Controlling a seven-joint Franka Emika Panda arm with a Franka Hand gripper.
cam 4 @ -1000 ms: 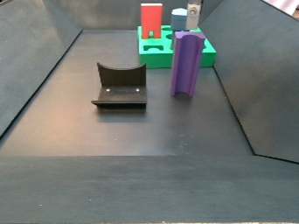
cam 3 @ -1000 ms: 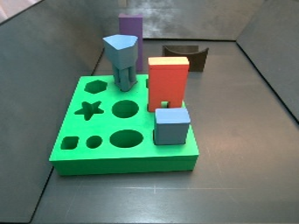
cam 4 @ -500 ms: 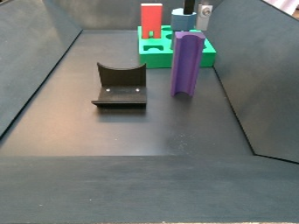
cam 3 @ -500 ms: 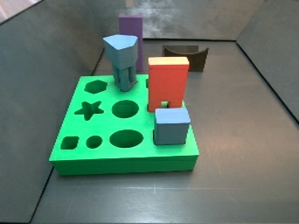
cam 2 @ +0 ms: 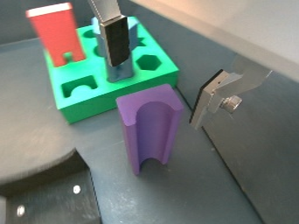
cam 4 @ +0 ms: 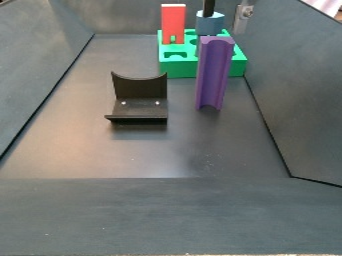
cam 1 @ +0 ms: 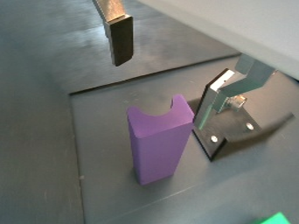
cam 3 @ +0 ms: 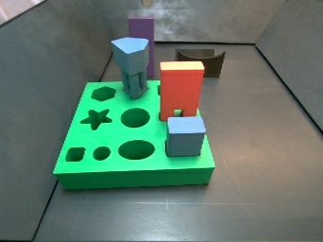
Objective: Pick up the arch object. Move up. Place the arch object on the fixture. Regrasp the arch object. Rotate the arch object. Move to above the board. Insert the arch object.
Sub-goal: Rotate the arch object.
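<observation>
Gripper (cam 2: 166,68) hangs above the arch object (cam 2: 149,129), fingers spread wide w/ nothing between them – 1 dark pad (cam 1: 121,40) on 1 side, the other silver finger (cam 1: 232,94) on the opposite side in a wrist view. Arch object (cam 4: 214,72) stands upright on the dark floor, notch at the top, just beside the board (cam 4: 183,62) and near the fixture (cam 4: 136,98), apart from both. Same in the opposite side view: purple arch object (cam 3: 140,34) behind the board (cam 3: 132,151), fixture (cam 3: 202,60) off to the side. Vs 1 s ago: nothing on the floor has shifted; only a small pale bit of the rig (cam 4: 245,12) at the top edge has crept sideways, so approach looks underway. Pick-up not begun yet, all 7 steps ahead. Next, probably: lower, straddle the block, pinch
</observation>
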